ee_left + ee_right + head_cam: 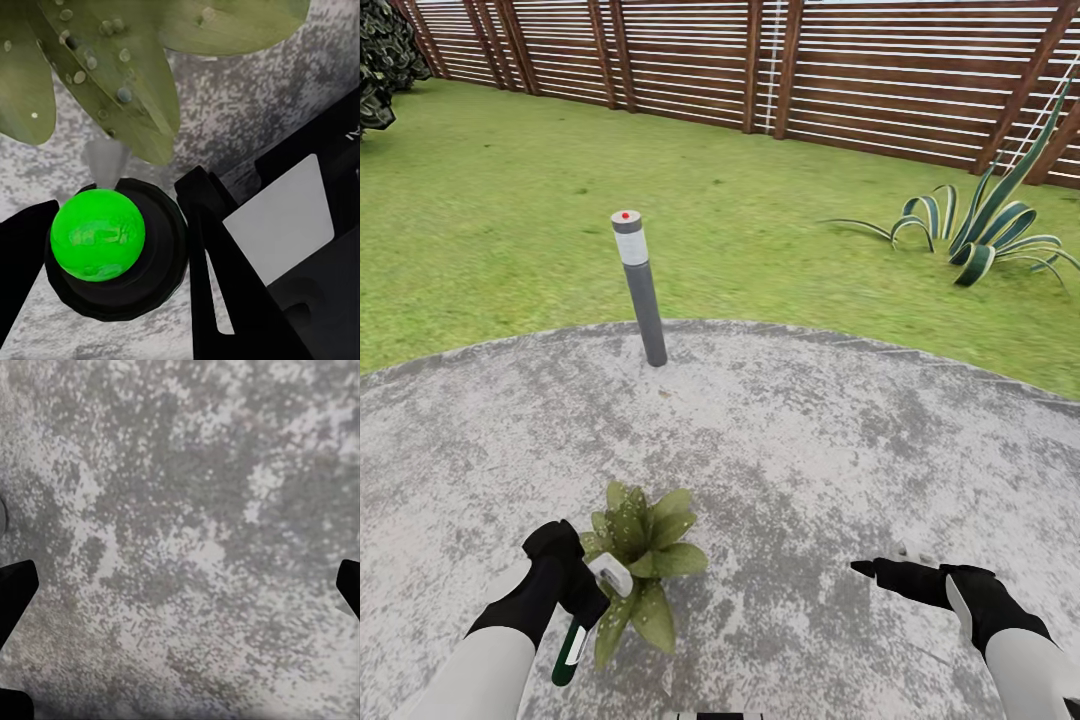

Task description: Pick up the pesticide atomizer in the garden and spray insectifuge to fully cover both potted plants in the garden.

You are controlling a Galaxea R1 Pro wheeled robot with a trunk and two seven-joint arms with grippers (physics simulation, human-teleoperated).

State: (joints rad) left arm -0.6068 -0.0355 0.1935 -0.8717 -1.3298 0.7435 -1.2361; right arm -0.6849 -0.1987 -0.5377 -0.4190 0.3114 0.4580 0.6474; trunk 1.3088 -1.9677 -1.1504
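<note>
The wooden slat fence (840,70) closes the back of the garden, and the green lawn (510,200) lies in front of it. A round grey paved patio (810,450) takes the near half of the head view. On the lawn at the right grows a spiky striped plant (985,235); a dark bush (385,55) stands in the far left corner. A grey bollard lamp (640,290) with a red dot rises at the far edge of the patio, well apart from both arms. One potted plant (640,560) sits on the patio near the robot, its leaves carrying small droplets. The left gripper (585,590) is just beside it, its fingers pinching the pesticide atomizer (572,640), whose grey spray reaches toward the leaves. The right gripper (880,565) hangs over bare stone with fingers spread.
</note>
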